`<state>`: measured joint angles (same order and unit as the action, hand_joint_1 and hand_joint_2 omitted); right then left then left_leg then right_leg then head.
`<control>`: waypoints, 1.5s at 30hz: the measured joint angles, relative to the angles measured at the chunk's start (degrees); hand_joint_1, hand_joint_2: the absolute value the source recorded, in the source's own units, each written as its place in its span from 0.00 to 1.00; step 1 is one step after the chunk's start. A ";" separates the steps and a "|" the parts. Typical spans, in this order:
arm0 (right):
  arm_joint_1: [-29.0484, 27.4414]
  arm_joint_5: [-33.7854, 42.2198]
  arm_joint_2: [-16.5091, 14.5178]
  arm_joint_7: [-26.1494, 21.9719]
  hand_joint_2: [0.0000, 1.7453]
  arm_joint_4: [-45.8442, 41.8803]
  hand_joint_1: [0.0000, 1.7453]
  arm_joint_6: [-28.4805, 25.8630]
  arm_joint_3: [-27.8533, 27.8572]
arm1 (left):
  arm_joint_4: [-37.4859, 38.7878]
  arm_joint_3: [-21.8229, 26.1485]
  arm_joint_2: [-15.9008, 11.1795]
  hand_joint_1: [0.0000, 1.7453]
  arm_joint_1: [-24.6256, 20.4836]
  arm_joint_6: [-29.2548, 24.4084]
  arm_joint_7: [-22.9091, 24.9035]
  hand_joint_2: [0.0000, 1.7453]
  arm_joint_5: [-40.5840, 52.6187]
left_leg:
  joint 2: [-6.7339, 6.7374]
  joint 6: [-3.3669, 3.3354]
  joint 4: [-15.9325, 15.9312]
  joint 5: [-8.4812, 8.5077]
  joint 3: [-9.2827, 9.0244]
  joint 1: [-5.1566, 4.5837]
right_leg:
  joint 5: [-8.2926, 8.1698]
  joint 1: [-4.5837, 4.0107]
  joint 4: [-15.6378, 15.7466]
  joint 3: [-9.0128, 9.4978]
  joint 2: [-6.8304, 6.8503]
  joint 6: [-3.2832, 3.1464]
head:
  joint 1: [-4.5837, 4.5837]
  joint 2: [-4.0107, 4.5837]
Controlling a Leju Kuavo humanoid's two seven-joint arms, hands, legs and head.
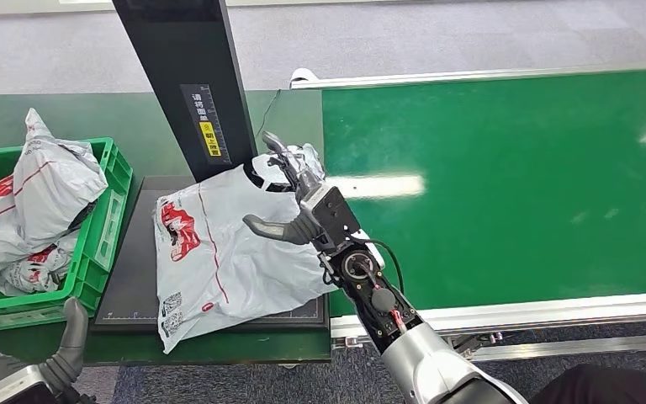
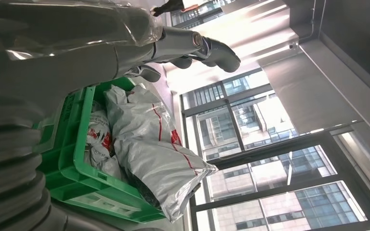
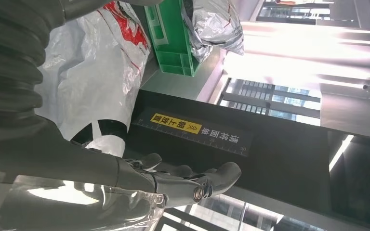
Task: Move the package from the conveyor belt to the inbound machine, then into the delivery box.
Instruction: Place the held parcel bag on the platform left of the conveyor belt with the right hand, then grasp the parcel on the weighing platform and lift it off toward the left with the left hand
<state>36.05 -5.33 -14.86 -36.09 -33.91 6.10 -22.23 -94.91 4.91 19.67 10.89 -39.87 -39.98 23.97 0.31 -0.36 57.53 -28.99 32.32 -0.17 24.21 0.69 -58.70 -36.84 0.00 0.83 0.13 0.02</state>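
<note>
Package (image 1: 219,252) lies flat on the inbound machine's platform (image 1: 126,278); we see our right hand (image 1: 299,206) above its right edge, fingers spread, holding nothing.

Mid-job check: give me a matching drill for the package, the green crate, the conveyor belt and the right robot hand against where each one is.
Things:
1. package
2. green crate
3. conveyor belt
4. right robot hand

Places:
A. right of the black platform, bare
B. flat on the black platform
C. over the package's far right corner, fingers spread
D. left of the platform, holding bags

Pairs: 1-B, 2-D, 3-A, 4-C
</note>
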 joint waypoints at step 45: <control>-43.00 -1.88 -0.08 -4.11 1.00 -61.53 0.00 -8.93 10.99 | 36.43 -30.84 -5.16 0.00 -24.04 10.62 29.19 1.00 45.26 | -0.25 0.10 -0.01 -0.12 -0.13 -0.01 | 0.10 0.00 0.06 0.17 0.20 -0.05 | -0.02 0.00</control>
<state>-6.95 -7.21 -14.94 -40.19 -95.44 -2.84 -11.24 -58.49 -25.93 14.51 -13.15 -29.25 -10.79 69.23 0.06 -0.26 57.52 -29.11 32.20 -0.18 24.30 0.69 -58.64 -36.67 0.20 0.78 0.11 0.02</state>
